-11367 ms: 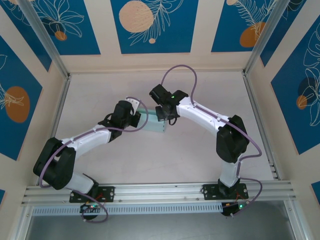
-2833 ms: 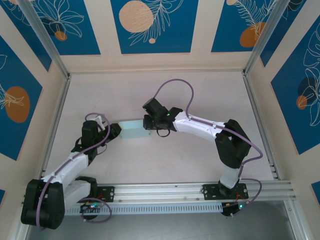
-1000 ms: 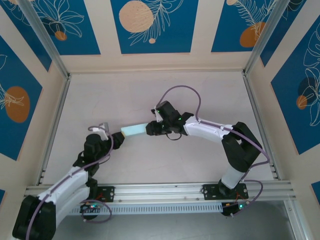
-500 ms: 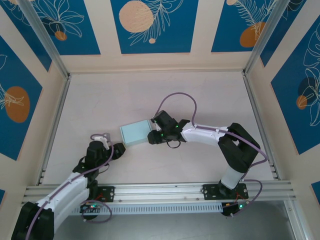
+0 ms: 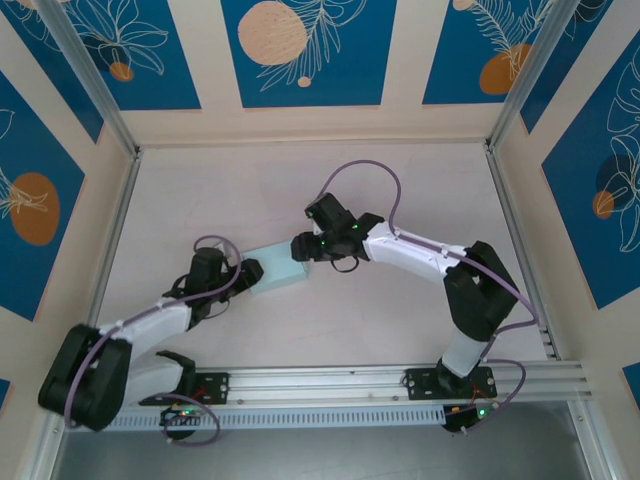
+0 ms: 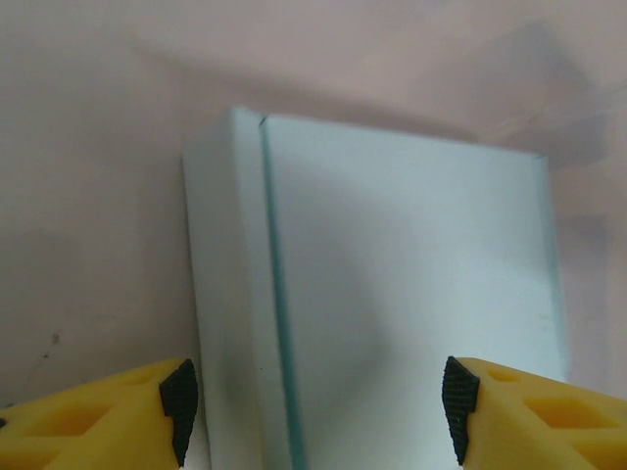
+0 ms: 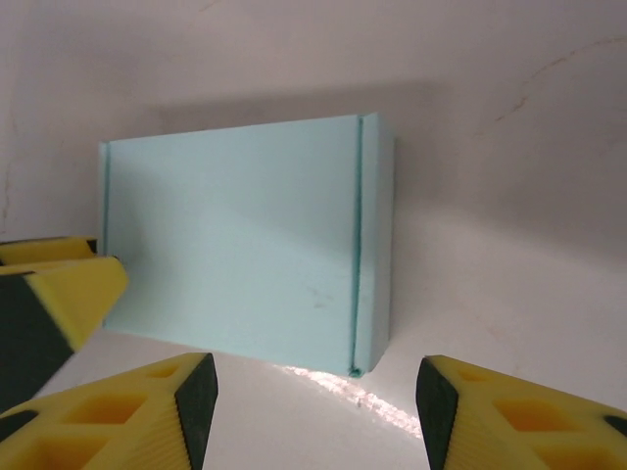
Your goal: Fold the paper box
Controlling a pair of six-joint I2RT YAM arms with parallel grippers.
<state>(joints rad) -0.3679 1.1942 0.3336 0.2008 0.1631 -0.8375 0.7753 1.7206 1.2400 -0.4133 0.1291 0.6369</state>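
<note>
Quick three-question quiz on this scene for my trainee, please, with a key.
1. True or false: the box is a flat, unfolded sheet.
2. Where is the box? A: against the back wall. B: mid-table, between the two arms' fingers. C: on the front rail.
3. Fill in: the left fingers and the right fingers are both ___ (open or shut).

Key: 1 false, since it is a closed pale-blue box. 2 B. 3 open, with neither pair clamped on the box.
</note>
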